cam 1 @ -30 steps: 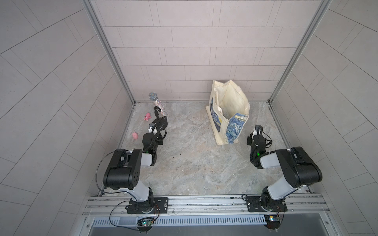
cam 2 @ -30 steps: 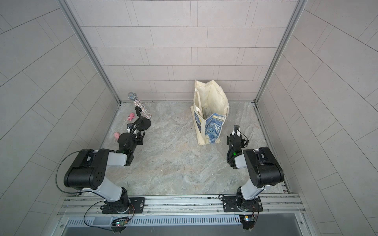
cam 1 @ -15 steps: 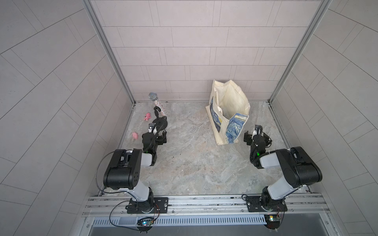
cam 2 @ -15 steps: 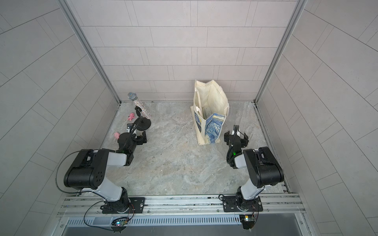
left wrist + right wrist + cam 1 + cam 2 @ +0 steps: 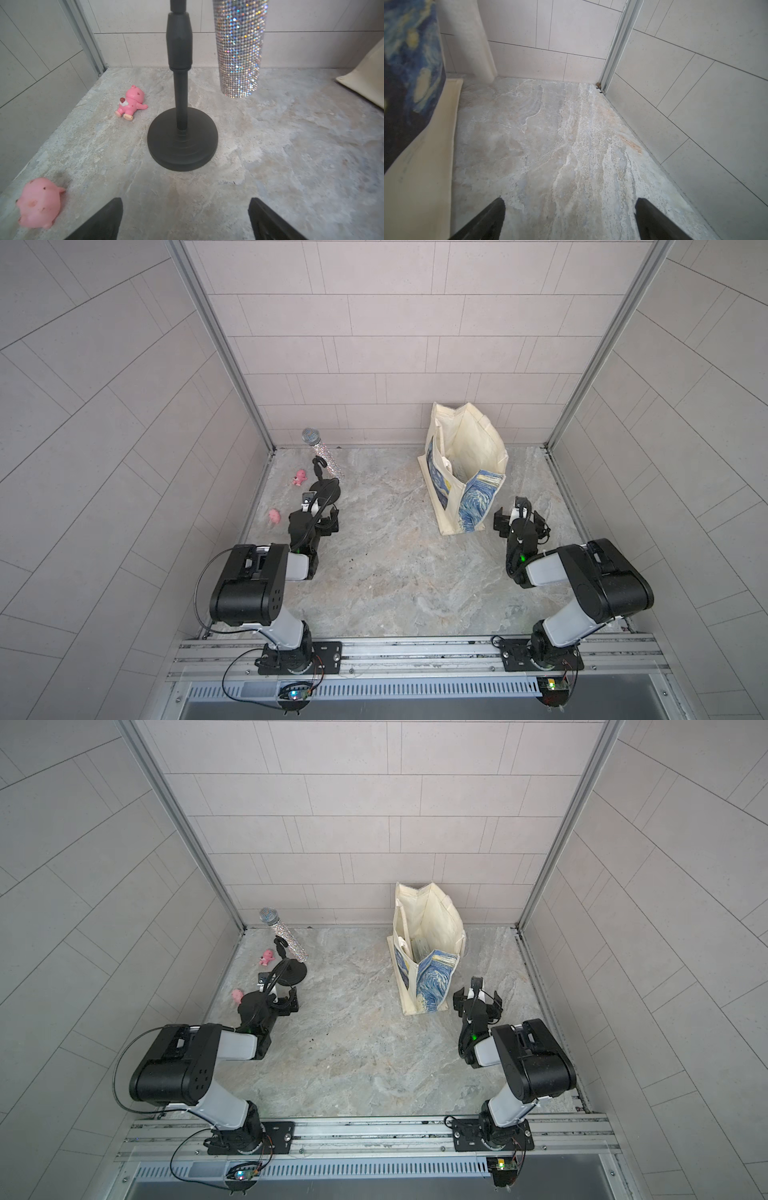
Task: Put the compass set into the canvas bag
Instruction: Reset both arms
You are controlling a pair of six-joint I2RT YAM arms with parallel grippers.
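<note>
The left gripper and right gripper both stand with fingers wide apart, empty. The tall cream canvas bag with blue swirl print stands upright just far-left of the nearer right gripper. A pale flat thing inside may be the compass set; none lies outside.

tabletop, stone-look | canvas bag | black stand | pink pig | pink figure | glitter microphone, perhaps resting

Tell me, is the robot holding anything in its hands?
No, nothing is held. The left gripper and the right gripper are both open and empty.
</note>
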